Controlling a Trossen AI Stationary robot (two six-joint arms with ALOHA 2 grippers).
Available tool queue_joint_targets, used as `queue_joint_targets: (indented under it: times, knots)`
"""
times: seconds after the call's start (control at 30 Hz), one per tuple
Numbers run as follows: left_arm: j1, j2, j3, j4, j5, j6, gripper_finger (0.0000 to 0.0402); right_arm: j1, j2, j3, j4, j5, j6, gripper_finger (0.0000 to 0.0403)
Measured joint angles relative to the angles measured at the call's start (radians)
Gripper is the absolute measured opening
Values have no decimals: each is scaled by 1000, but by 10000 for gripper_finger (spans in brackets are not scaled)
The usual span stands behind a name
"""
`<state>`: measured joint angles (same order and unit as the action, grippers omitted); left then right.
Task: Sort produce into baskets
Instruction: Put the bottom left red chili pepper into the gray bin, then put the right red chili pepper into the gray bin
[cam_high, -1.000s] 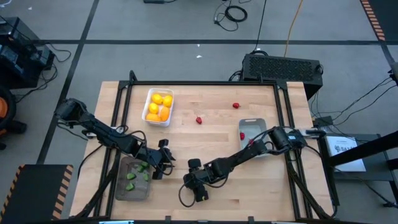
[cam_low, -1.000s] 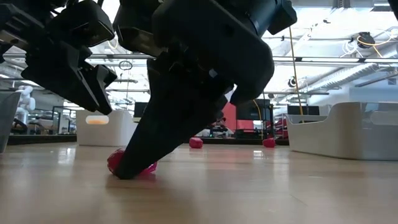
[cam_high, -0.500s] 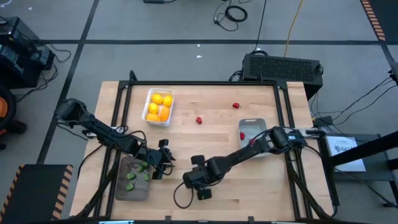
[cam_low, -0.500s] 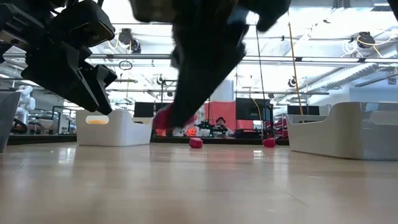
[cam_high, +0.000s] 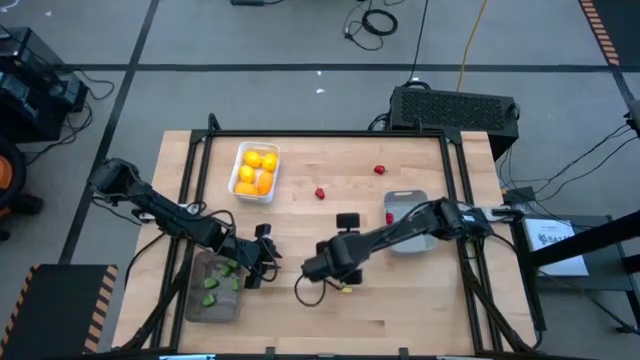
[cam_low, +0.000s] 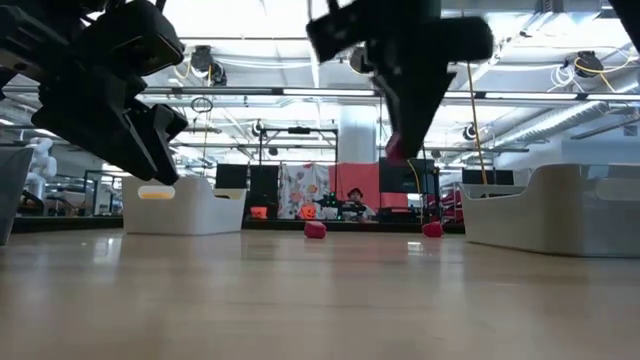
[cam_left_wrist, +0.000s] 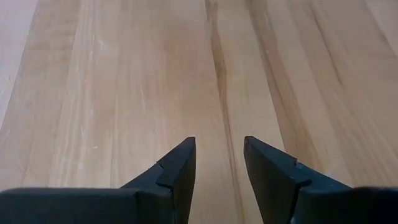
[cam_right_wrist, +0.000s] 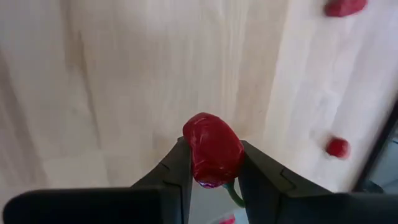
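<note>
Since half a second ago, the right gripper (cam_high: 347, 219) has swung from the lower middle of the high view up toward the centre, lifted off the wood. Its fingers (cam_right_wrist: 176, 171) are clamped on a glossy, lumpy red piece (cam_right_wrist: 212, 149) with a thin green stem; in the low view that piece (cam_low: 396, 149) hangs high above the table (cam_high: 400, 300).

Two more red pieces, one (cam_high: 320, 192) and another (cam_high: 380, 170), lie loose on the pale planks in the upper middle. Just right of the carried piece is the light grey basket (cam_high: 406, 215), smooth-walled with rounded corners. A white basket (cam_high: 253, 171) of round yellow and orange fruits sits upper left, and the darker grey basket (cam_high: 214, 285) with green pieces sits lower left.

Beside that basket, the left gripper (cam_left_wrist: 217, 163) waits with fingers apart over bare wood. Open board lies between both arms.
</note>
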<state>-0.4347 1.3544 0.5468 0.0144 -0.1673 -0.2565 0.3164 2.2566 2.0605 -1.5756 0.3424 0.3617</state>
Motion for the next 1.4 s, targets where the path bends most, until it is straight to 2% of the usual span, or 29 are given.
queue_joint_targets:
  times: [0.13, 0.27, 0.43, 0.57, 0.73, 0.8, 0.97, 1.07, 1.13, 1.27, 1.4]
  knots:
    - [-5, 0, 0, -6, 2, 0, 144, -37, -52, -81, 1, 54, -19, 91]
    - [-12, 0, -1, -25, 3, 0, 144, -80, -150, -226, 7, 71, 10, 91]
    - [-20, 0, -1, -44, 3, 1, 144, -121, -345, -499, 23, 47, 147, 91]
    - [-20, 0, -1, -42, -4, 3, 144, -141, -514, -711, 40, 48, 369, 102]
    - [-20, 0, -1, -20, -32, 5, 144, -139, -671, -867, 171, 20, 530, 135]
    - [-19, 0, -1, -11, -34, 5, 144, -140, -706, -900, 211, -10, 559, 154]
    - [-19, 0, -1, -12, -26, 33, 144, -144, -737, -926, 178, -47, 603, 198]
    - [-19, 0, -1, -16, -25, 75, 144, -154, -735, -927, 171, -35, 598, 218]
    - [-19, 0, -1, -14, -38, 110, 144, -170, -735, -925, 187, 10, 597, 227]
    - [-17, 0, -1, 33, -101, 189, 144, -240, -735, -878, 214, 59, 555, 235]
    - [4, 0, -1, 105, -109, 329, 144, -364, -735, -818, 272, 76, 469, 235]
